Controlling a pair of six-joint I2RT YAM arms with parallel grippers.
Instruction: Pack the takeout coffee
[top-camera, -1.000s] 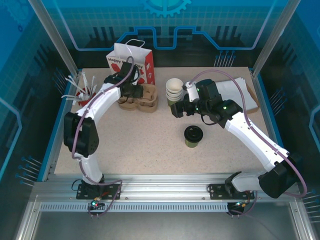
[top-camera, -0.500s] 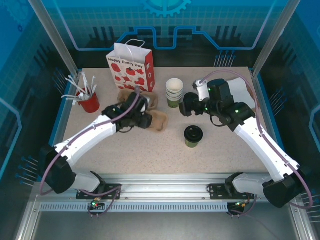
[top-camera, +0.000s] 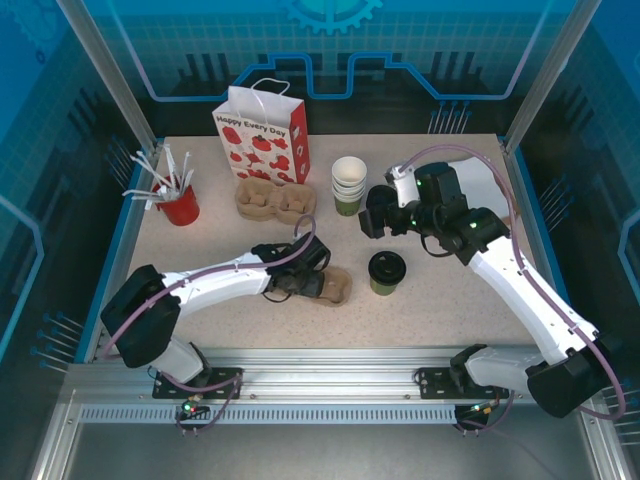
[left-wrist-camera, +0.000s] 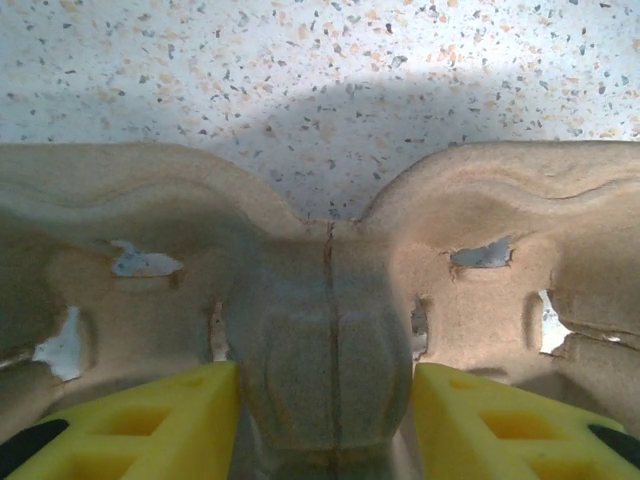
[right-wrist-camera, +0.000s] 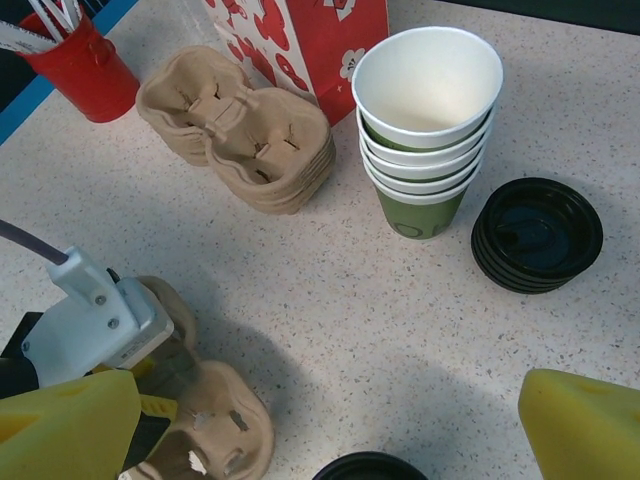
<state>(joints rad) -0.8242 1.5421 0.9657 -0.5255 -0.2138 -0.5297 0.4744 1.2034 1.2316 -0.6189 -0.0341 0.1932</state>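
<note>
The takeout coffee (top-camera: 387, 271), a green cup under a black lid (right-wrist-camera: 370, 467), stands upright on the table right of centre. Just left of it lies a brown pulp cup carrier (top-camera: 328, 285), flat on the table. My left gripper (top-camera: 298, 277) straddles the carrier's middle ridge (left-wrist-camera: 327, 300); its yellow fingers (left-wrist-camera: 180, 420) flank the ridge closely, with a thin gap on the right side. My right gripper (top-camera: 373, 214) hovers behind the coffee, wide open, with bare table between its fingers (right-wrist-camera: 70, 425).
A stack of lidless cups (top-camera: 349, 183) (right-wrist-camera: 428, 120) and black lids (right-wrist-camera: 537, 233) sit at the back. Left of them are more carriers (top-camera: 275, 200) (right-wrist-camera: 240, 130), a red gift bag (top-camera: 262, 135) and a red stirrer pot (top-camera: 180, 206).
My left arm has swung one carrier from the back stack forward and set it down beside the coffee, and its jaws have eased apart. The right gripper shifted slightly right.
</note>
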